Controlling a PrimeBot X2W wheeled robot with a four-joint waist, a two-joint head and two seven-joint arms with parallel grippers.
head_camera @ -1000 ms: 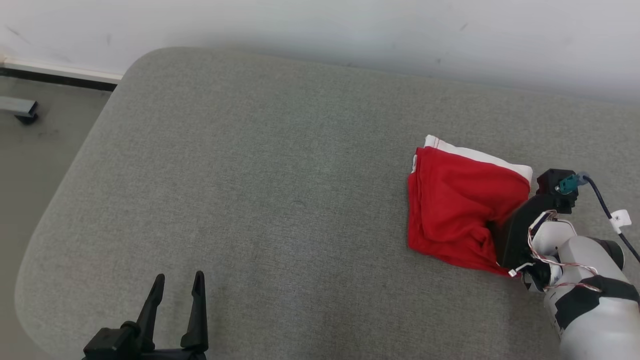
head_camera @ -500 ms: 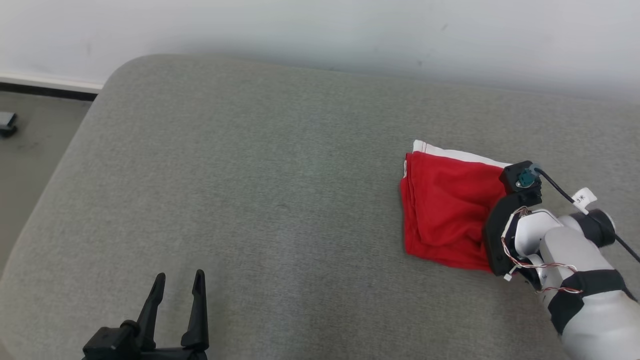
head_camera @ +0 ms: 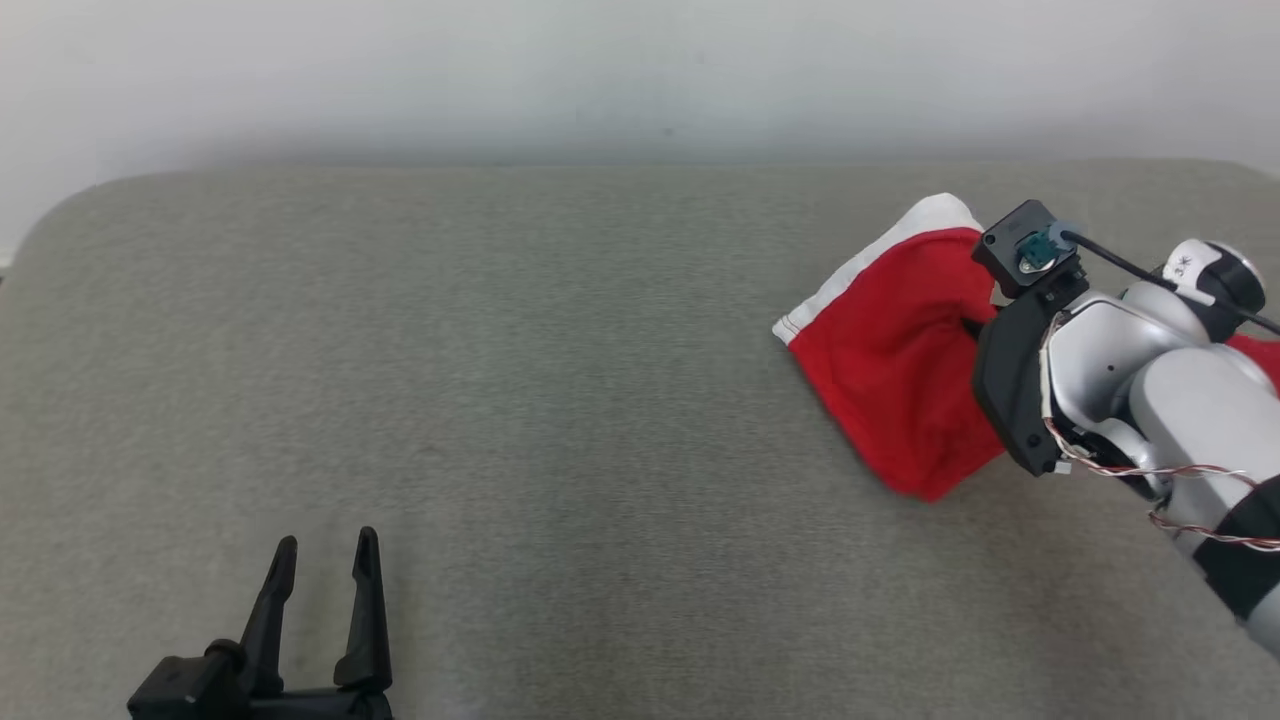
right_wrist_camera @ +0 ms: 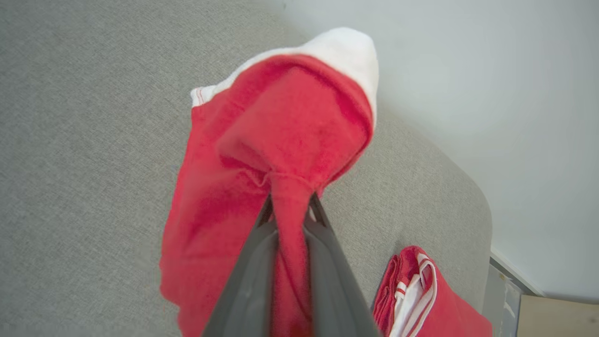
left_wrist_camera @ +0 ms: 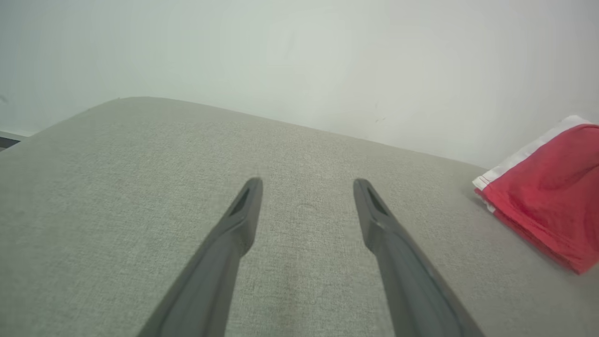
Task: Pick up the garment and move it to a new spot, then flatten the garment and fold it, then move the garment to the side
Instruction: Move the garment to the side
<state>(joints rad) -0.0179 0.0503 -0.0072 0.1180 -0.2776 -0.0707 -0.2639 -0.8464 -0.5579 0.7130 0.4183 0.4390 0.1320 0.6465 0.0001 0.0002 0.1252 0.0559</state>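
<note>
The desk (head_camera: pixel 500 400) is padded and covered in grey woven fabric, with rounded corners. A red garment (head_camera: pixel 890 370) with a white band sits on it, bunched, its lower edge on the fabric and its upper part raised. Near the garment, by the desk's rounded corner, lies a folded red-and-white cloth (right_wrist_camera: pixel 421 295).

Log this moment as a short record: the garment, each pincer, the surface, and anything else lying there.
item: garment, red with a white band, bunched up
right side: right pincer shut on a fold of the garment
left side: left pincer open, empty, over the cushion, apart from the garment
surface: grey cushion, pale wall behind it
other: second cloth, red and white, near the cushion's edge
garment lifted clear: cannot tell
</note>
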